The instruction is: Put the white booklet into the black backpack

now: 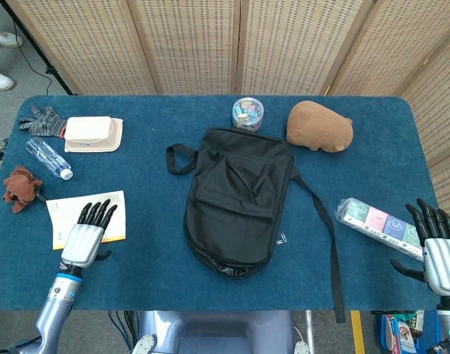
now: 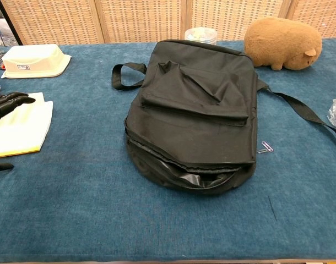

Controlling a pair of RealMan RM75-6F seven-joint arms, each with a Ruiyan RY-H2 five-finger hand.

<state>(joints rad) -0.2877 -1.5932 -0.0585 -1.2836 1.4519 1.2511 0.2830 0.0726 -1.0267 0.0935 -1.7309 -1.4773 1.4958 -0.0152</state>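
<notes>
My left hand [image 1: 88, 230] hovers fingers spread over the booklet [image 1: 77, 209], at 9 o'clock of the backpack [image 1: 238, 199]. Right hand [image 1: 439, 251] idle, spread. Risks: thin booklet slipping flat; bag mouth barely open, could snag.

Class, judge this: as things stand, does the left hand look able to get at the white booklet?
Probably yes. The left hand is open, its fingers over the white booklet, which lies flat and uncovered with nothing between them.
</notes>
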